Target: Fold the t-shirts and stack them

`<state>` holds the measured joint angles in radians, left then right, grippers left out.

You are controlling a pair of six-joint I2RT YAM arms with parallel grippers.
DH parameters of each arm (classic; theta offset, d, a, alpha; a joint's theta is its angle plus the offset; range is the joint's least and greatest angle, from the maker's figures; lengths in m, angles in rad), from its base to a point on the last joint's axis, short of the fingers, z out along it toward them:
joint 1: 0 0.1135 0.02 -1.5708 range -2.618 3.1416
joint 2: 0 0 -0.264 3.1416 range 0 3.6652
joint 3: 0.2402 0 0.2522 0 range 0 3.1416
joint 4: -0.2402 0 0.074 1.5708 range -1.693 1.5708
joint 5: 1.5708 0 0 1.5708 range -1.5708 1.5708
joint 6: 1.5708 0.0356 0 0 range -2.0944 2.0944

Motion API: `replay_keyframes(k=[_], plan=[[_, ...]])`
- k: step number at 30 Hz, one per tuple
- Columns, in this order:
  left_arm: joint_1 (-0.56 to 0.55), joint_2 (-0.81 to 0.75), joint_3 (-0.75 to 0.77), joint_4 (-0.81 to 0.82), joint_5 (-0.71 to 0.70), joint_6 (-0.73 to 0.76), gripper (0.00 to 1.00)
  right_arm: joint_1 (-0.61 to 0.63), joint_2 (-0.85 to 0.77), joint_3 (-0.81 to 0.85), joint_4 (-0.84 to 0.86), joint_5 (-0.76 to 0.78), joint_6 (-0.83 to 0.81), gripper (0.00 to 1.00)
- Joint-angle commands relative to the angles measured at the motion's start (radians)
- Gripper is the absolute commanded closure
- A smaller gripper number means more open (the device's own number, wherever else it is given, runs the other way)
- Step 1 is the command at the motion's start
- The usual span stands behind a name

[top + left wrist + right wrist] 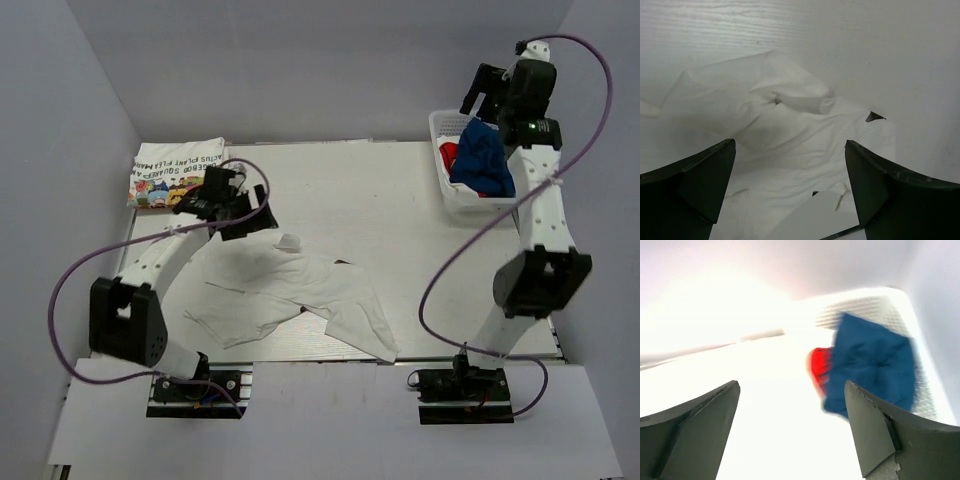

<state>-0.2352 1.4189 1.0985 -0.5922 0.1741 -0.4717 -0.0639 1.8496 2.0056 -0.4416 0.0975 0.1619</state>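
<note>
I am seeing both open and empty, the left pincer [222,200] hovering over the crumpled white tee [290,290] on the table [400,200], the right pincer [495,95] above the navy tee [482,155] in the basket [437,125], and I am worrying that a bite on the bunched ridge would be lifting several layers.

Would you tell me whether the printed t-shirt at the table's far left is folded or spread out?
Folded: the printed t-shirt lies as a compact flat rectangle with no sleeves sticking out.
</note>
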Motion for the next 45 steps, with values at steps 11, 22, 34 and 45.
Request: replay_keyframes(k=[11, 22, 34, 45], plan=[[-0.228, 0.449, 0.337, -0.106, -0.211, 0.146, 0.10, 0.406, -0.544, -0.844, 0.011, -0.168, 0.174, 0.10], [-0.285, 0.460, 0.328, -0.080, -0.301, 0.131, 1.00, 0.636, -0.655, -1.129, -0.221, -0.088, 0.199, 0.10], [-0.276, 0.158, 0.250, -0.034, -0.426, 0.064, 1.00, 0.842, -0.375, -1.165, 0.032, 0.135, 0.251, 0.10], [-0.276, -0.017, 0.222, -0.052, -0.482, 0.053, 1.00, 0.845, -0.237, -1.020, 0.156, 0.298, 0.274, 1.00]])
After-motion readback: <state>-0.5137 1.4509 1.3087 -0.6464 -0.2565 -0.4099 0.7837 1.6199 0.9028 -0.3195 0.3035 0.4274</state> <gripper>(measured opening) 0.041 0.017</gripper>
